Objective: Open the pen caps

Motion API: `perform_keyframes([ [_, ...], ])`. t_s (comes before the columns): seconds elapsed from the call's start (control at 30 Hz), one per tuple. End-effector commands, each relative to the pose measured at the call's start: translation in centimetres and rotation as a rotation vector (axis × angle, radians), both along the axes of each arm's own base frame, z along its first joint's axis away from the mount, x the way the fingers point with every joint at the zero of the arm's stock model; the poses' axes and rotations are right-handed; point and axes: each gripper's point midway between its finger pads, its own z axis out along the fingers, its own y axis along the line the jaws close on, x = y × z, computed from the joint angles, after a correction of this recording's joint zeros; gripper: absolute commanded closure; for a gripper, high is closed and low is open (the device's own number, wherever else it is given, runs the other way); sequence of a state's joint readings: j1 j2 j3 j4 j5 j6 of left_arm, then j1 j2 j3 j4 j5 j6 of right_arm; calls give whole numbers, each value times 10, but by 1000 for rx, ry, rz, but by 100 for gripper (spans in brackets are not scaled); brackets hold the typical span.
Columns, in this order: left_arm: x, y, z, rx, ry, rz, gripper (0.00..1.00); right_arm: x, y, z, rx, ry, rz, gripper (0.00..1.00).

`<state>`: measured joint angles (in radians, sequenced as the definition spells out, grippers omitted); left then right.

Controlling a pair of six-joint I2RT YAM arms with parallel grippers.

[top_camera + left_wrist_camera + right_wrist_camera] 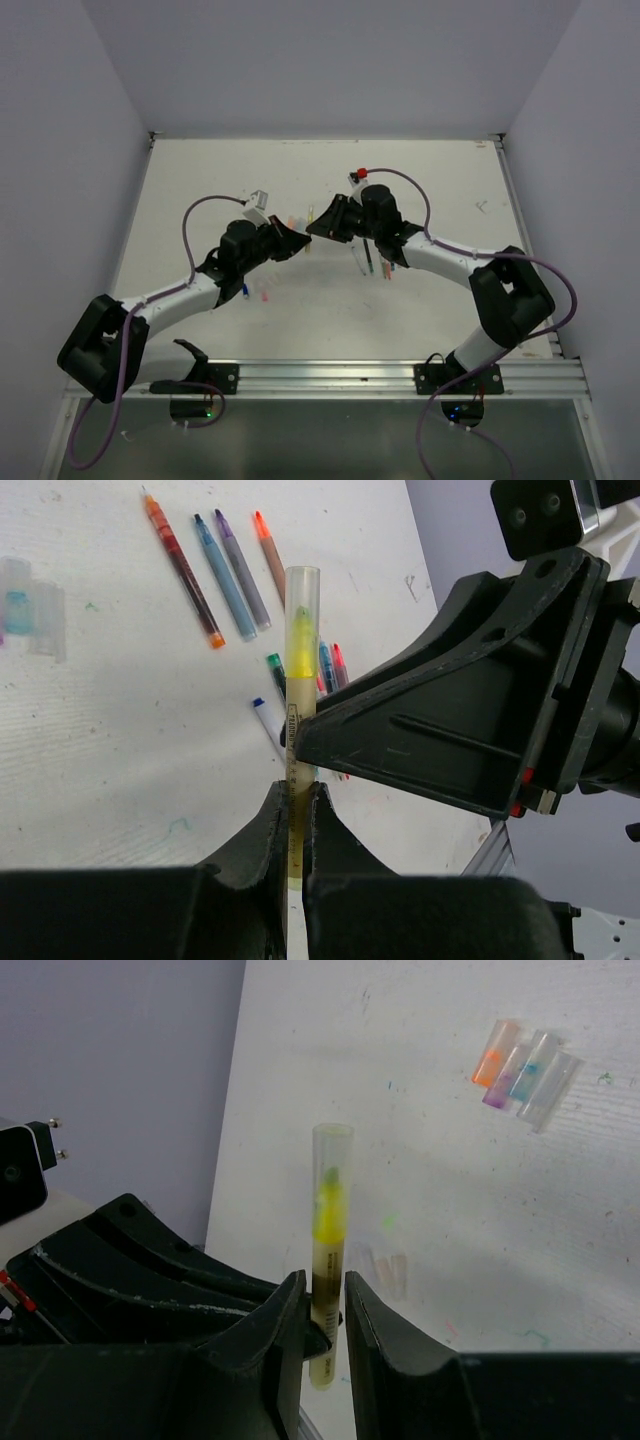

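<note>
- I saw both arms meeting over the middle of the table [200, 180], with one yellow pen [327, 1245] held between them.
- The left gripper [297, 792] had its fingers pinched narrow on the pen's barrel, which filled the slit between them.
- The right gripper [325, 1282] was still part open around the same pen, with a finger to each side of the darker band of the barrel.
- The clear cap [332, 1155] sat on the pen, standing out past the right fingers. The yellow nib showed through its wall, so I read the cap as seated, not off.
- In the left wrist view, the right gripper's black finger crossed the pen just above my left fingertips, so the two grippers lay close together.
- Loose caps [520, 1075] in orange, purple, teal and clear lay side by side on the table, well apart from the held pen.
- Four pens [228, 575] lay in a row farther out, and a few more lay nearer, partly hidden behind the held pen.
</note>
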<state>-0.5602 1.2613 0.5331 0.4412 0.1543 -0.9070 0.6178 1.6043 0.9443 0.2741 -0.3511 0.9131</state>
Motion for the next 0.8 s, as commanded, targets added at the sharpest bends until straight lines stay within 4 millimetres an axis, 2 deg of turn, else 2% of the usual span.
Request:
perform_keyframes([
  [0.0, 1, -15, 25, -56, -53, -43, 100, 8, 15, 27, 73, -63, 19, 74],
  [0.1, 1, -16, 25, -59, -54, -42, 100, 6, 19, 26, 74, -55, 31, 77],
  [0.17, 1, -15, 26, -58, -59, -41, 100, 4, 20, 23, 68, -46, 33, 84],
  [0.2, 1, -15, 27, -60, -60, -38, 100, 4, 19, 22, 63, -47, 31, 94],
  [0.23, 2, -15, 27, -56, -62, -34, 100, 1, 19, 20, 58, -47, 36, 99],
  [0.27, 2, -14, 25, -47, -54, -32, 97, 0, 17, 17, 41, -40, 33, 100],
  [0.3, 4, -13, 27, -41, -59, -21, 79, -1, 14, 17, 23, -57, 35, 100],
  [0.33, 6, -10, 28, -23, -66, -12, 69, -2, 11, 14, 4, -63, 34, 100],
  [0.4, 6, -3, 28, 14, -68, 13, 51, -6, 3, 5, -56, -78, 44, 100],
  [0.43, 10, 1, 35, 30, -97, 32, 46, -9, 1, 8, -63, -98, 56, 100],
  [0.47, 10, 4, 36, 45, -97, 38, 40, -14, -2, 3, -93, -116, 83, 100],
  [0.53, 18, 12, 45, 65, -120, 71, 37, -23, -2, 5, -100, -136, 138, 100],
  [0.6, 21, 17, 40, 104, -93, 89, 37, -32, -5, 1, -118, -138, 180, 100],
  [0.63, 26, 17, 47, 106, -106, 98, 37, -35, -5, 2, -114, -142, 191, 100],
  [0.77, 30, 12, 43, 98, -91, 86, 38, -47, -2, 3, -102, -145, 251, 100],
])
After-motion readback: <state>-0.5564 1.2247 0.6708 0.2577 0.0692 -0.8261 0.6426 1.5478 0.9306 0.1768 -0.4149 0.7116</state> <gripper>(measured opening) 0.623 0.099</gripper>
